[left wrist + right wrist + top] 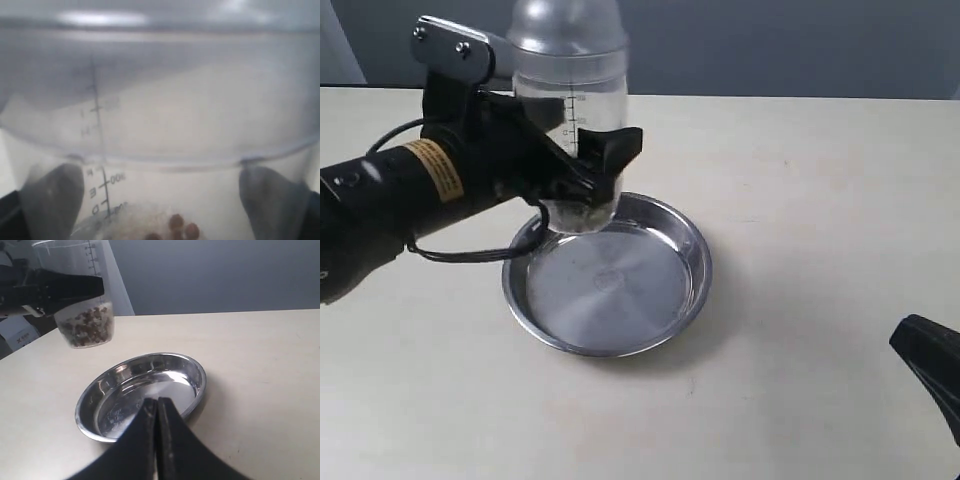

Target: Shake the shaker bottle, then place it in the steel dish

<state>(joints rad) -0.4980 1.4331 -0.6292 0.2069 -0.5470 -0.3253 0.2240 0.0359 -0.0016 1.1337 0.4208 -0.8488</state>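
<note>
1. The bottle (570, 100) stands upright between the fingers of the left gripper (578, 165). Its base hangs in the air, touching nothing.
2. Brown and white granules (86, 325) lie in the bottle's base, below the line of the fingers. A printed scale (100, 150) runs up the clear wall.
3. Left gripper: clamped on the bottle's lower body, with one finger (50, 200) on each side of the wall.
4. The dish (620, 295) lies flat on the table (800, 180), below the left gripper. The bottle's base hovers over the dish's edge on the side toward the left arm.
5. Right gripper (157, 415): fingers pressed together, gripping nothing. It hovers well above the table, tips pointing at the dish, well apart from the bottle.
6. A black cable (460, 255) loops beneath the left arm, beside the dish.
</note>
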